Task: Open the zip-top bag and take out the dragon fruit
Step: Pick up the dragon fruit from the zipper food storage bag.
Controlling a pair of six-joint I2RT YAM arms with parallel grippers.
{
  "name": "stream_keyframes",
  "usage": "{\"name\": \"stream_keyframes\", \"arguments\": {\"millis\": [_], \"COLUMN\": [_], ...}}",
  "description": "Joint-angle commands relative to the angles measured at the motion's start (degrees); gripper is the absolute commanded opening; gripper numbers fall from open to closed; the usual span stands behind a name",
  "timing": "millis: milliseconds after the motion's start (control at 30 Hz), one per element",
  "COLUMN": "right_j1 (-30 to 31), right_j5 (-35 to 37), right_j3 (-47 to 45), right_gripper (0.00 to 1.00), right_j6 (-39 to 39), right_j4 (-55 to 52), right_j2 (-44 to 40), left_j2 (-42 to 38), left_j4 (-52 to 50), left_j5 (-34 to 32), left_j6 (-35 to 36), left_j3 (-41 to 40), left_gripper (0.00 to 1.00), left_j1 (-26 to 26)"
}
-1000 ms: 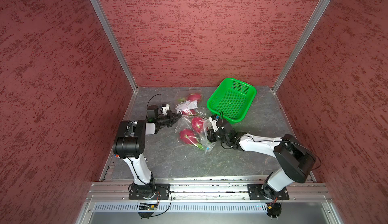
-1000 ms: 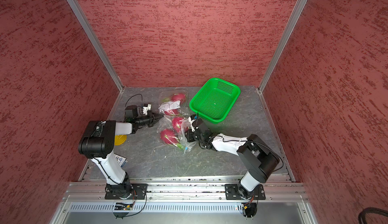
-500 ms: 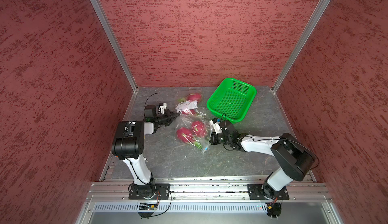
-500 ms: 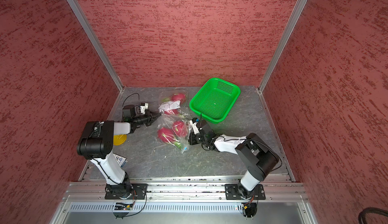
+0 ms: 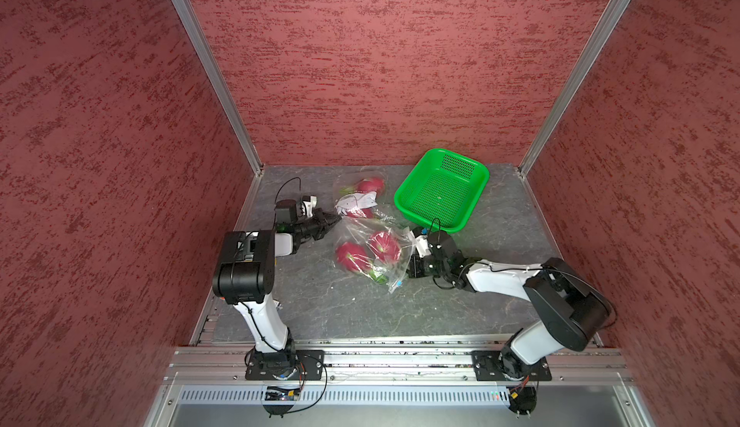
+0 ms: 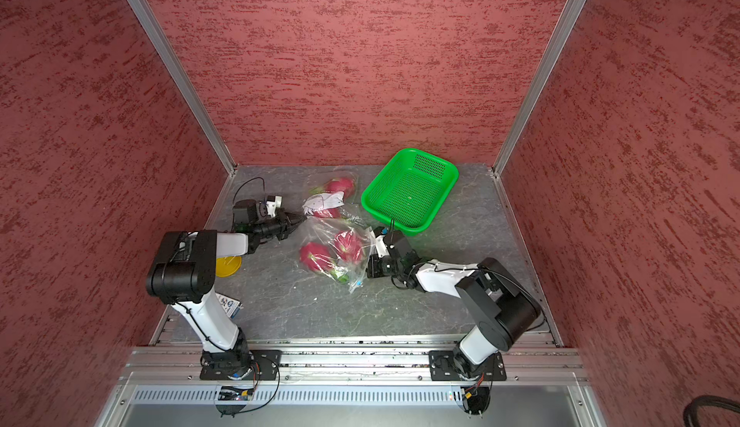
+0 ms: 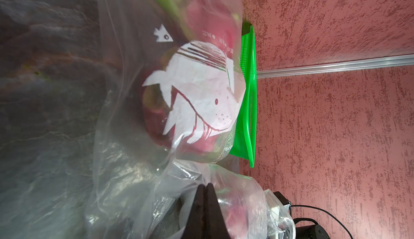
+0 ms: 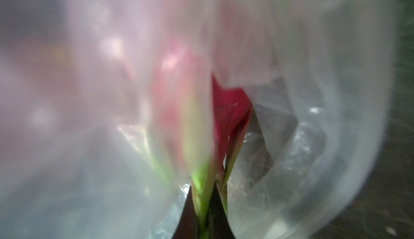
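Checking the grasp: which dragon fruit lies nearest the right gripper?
The dragon fruit in the nearer bag, on the basket's side; the right gripper pinches a green-tipped scale.

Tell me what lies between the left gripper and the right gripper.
In both top views, a clear zip-top bag with two dragon fruits inside lies between the left gripper and right gripper.

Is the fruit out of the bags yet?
Not yet. Done: the near bag looks open. In hand: left pincer pinches its plastic, right pincer nips a dragon fruit by its green tip inside. Left: all four fruits are bagged, the far bag waits, green basket holds none.
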Motion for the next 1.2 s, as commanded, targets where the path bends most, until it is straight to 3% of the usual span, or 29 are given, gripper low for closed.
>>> {"name": "stream_keyframes", "arguments": {"millis": [0,333,600,800,1167], "right_j1": [-1.82,-3.64,-5.79,-5.73,-8.42], "right_j5": [-1.91,-2.84,-0.78,-4.76,-3.69], "right_j3": [-1.89,-2.99,-3.88,-4.75,-5.51], "right_gripper": [0.03,0.0,0.01,0.0,0.0], "right_j6": [-1.08,-0.55,-4.13,-1.23,-6.98], "right_j4": [-0.63,0.72,-4.57,1.25,-12.1], "right_j2": [-2.49,-3.73,-5.07,-4.3,-14.72], "left_j2": [-1.35,-1.72,-1.68,-1.72,-2.0], "left_j4": [-1.17,-4.19,-4.79,-5.27,-6.67], "left_j5": [-1.05,-1.84,-2.17,-2.13,-2.84], "left_j6": [1.47,3.28,3.93,4.09,4.97], "left_j3": [0.91,1.36,1.75,1.95,2.27], "left_gripper": [0.0,0.0,0.0,0.0,0.0], "left_j1": [0.93,0.86,0.84,0.8,2.55]}}
